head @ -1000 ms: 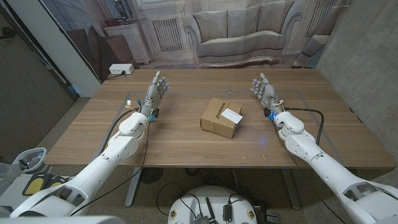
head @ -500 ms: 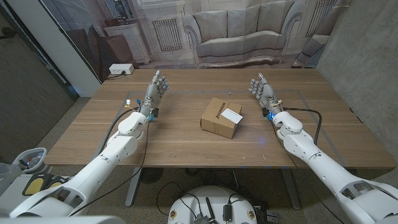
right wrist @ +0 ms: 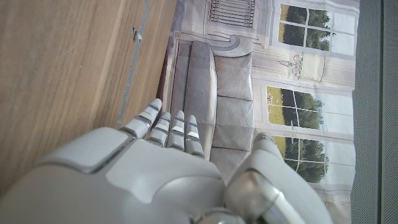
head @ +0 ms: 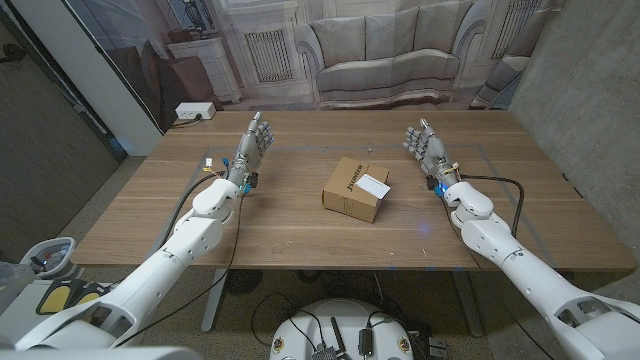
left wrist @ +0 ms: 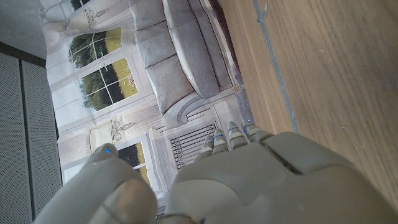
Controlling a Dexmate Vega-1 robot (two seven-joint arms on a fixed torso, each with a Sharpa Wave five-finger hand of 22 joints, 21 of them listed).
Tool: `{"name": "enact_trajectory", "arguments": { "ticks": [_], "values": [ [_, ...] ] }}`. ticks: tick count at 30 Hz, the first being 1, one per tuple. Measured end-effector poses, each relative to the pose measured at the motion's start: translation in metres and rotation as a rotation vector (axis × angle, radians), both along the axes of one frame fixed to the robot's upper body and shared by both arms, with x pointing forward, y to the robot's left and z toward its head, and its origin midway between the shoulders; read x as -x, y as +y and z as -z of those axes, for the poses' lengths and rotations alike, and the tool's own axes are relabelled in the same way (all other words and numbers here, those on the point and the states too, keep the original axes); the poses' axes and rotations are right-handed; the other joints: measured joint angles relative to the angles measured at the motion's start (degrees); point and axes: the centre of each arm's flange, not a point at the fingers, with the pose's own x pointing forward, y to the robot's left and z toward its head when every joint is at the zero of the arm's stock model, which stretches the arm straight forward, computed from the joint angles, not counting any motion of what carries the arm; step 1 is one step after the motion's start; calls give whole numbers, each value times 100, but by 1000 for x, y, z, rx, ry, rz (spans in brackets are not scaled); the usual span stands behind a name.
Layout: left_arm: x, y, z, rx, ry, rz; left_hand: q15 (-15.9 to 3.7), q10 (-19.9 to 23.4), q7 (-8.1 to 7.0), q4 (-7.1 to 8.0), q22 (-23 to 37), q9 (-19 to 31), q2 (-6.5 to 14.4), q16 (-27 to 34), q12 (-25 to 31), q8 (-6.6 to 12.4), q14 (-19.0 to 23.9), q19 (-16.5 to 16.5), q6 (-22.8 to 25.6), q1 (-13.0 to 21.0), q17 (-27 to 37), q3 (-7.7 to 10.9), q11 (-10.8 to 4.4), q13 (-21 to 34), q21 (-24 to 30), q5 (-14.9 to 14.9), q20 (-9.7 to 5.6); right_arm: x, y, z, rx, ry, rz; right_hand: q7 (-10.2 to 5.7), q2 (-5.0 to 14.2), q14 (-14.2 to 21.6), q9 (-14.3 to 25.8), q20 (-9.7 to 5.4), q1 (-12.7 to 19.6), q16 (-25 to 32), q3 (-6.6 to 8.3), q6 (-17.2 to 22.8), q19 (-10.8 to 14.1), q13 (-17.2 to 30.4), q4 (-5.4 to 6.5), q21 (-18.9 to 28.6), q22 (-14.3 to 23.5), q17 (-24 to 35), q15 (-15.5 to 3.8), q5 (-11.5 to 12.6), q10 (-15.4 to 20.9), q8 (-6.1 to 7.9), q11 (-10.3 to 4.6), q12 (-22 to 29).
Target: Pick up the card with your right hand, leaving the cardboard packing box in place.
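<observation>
A brown cardboard packing box point(head: 354, 189) sits mid-table in the head view. A white card point(head: 372, 183) lies on its top, toward the box's right side. My right hand point(head: 427, 146) stands to the right of the box and a little farther back, fingers stretched out and apart, holding nothing; its palm side shows in the right wrist view. My left hand point(head: 253, 143) stands well left of the box, fingers also extended and empty; the left wrist view shows its palm side.
The wooden table point(head: 300, 225) has bare surface all round the box. A white power box point(head: 194, 111) sits on the table's far left corner. A backdrop printed with a sofa and windows point(head: 390, 50) hangs behind the table.
My right hand has shifted slightly to the right, away from the box. The left hand has also shifted slightly to the right; the box and card have not moved.
</observation>
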Motion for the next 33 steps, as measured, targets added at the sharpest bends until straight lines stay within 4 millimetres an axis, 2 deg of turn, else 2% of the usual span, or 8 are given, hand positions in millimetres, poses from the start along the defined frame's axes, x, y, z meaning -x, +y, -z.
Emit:
{"name": "enact_trajectory", "arguments": {
  "ticks": [6, 7, 14, 16, 33],
  "values": [
    [0, -3, 1, 4, 0, 5, 13, 52, 41, 0, 0, 0, 15, 44, 0, 22, 24, 0, 41, 15, 0, 0, -10, 0, 0, 13, 0, 0, 0, 0, -1, -1, 0, -30, 0, 31, 0, -3, 0, 0, 0, 30, 20, 0, 0, 0, 0, 0, -31, 0, 40, 0, 40, 0],
    [0, -3, 1, 11, 1, 4, 13, 52, 41, 0, 0, 0, 15, 44, 0, 22, 24, 1, 41, 15, 0, 0, -10, 0, 0, 13, -1, 8, -7, 0, 11, -11, 5, -30, 0, 31, 16, -11, 0, 0, 0, 30, 29, 0, 0, 0, 0, 0, -31, 0, 40, 0, 40, 0],
    [0, -6, 2, 19, 3, 11, 8, 82, -2, 0, 0, 1, 37, 44, 0, 21, 80, 23, 84, 37, 0, 0, 21, 0, 45, 13, -23, 10, -9, 0, 10, -18, 10, -97, 44, 113, 28, 20, 45, 0, 19, 159, 60, 0, -19, 40, -1, -15, -113, 0, 159, 42, -80, 45],
    [0, -7, 3, 24, 4, 16, 8, 87, 5, -17, -1, 1, 37, 44, 0, 21, 80, 23, 89, 37, -1, 16, 17, 0, 45, 13, -23, 16, -14, 4, 18, -20, 14, -102, 47, 143, 27, -11, 49, 0, 42, 163, 90, 0, -42, 40, -1, -15, -143, 0, 183, 43, -104, 44],
    [5, -13, 5, 37, -1, 23, 14, 164, 31, -16, -1, 1, 83, 44, 45, 65, 168, 75, 175, 83, -1, 16, 42, 1, 44, 35, -32, 32, -14, 7, 13, -44, 16, -133, 52, 163, 27, -10, 128, 0, 39, 194, 89, 0, -90, 40, -1, -14, -163, 0, 183, 42, -104, 44]
  ]
}}
